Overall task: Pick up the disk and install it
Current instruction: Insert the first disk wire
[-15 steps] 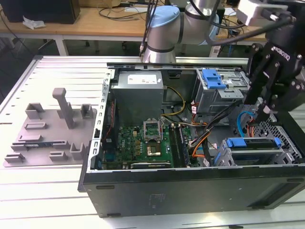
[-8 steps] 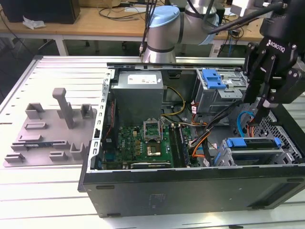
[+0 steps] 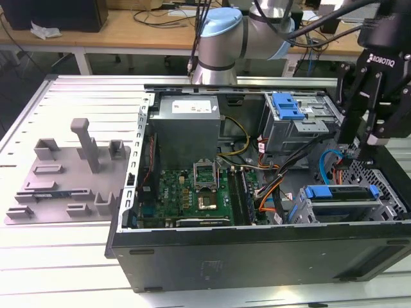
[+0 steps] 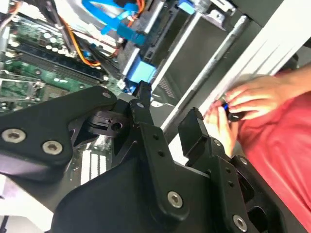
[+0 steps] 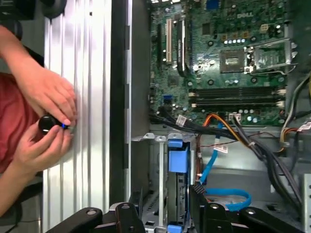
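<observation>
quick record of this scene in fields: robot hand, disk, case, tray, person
robot hand: open, nothing between its fingers, above the drive cage
disk: lying in the drive cage, at the exterior view's right end of the case, blue rail showing
computer case: side open, motherboard exposed
grey tray: on the table, at the exterior view's left of the case
person's hands: beside the case, holding a small black object

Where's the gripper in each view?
Exterior view: gripper at the exterior view's right, near the drive cage.
First wrist view: gripper in the foreground, open, drive cage beyond.
Second wrist view: gripper in the foreground, open.
Shared landmark: the green motherboard.
</observation>
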Controlling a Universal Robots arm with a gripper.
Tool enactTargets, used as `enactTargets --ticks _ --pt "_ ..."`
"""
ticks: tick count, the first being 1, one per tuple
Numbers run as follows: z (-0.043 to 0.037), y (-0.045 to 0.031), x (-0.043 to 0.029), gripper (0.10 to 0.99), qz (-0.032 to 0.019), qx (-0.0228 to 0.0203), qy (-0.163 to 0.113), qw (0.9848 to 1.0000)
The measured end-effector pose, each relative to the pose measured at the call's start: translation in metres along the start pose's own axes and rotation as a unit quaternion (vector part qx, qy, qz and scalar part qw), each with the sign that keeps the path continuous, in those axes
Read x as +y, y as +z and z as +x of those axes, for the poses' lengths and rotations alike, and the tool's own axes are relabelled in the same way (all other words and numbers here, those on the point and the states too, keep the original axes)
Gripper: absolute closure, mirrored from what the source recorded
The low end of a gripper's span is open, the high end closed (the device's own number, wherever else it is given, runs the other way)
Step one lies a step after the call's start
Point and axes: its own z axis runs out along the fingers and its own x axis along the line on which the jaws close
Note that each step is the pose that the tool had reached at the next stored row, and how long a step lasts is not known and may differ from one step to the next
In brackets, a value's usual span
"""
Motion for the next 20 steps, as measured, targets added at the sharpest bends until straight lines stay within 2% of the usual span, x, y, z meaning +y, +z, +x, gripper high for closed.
enactTargets --ticks 2,3,4,6,8,10,12,13,14,16,17,20 --pt "-0.0036 -0.0016 -0.0063 0.580 -0.0026 0.0151 0.000 0.9999" --pt "-0.0057 -0.0022 -0.0075 0.580 -0.0031 0.0207 0.000 0.9998" --pt "-0.0091 -0.0029 -0.0092 0.580 -0.0039 0.0285 0.000 0.9996" --pt "-0.0137 -0.0044 -0.0122 0.580 -0.0044 0.0365 0.000 0.9993" --pt "-0.0183 -0.0056 -0.0166 0.580 -0.0047 0.0405 0.000 0.9992" --pt "-0.0227 -0.0069 -0.0240 0.580 -0.0047 0.0421 0.000 0.9991" --pt "-0.0231 -0.0071 -0.0393 0.580 -0.0047 0.0421 0.001 0.9991" --pt "-0.0233 -0.0070 -0.0499 0.580 -0.0047 0.0420 0.000 0.9991" --pt "-0.0242 -0.0063 -0.0556 0.580 -0.0050 0.0418 0.001 0.9991" --pt "-0.0260 -0.0057 -0.0582 0.580 -0.0060 0.0430 0.004 0.9991" --pt "-0.0288 -0.0061 -0.0587 0.580 -0.0060 0.0453 0.004 0.9989" --pt "-0.0411 -0.0090 -0.0585 0.580 -0.0058 0.0571 0.004 0.9983"
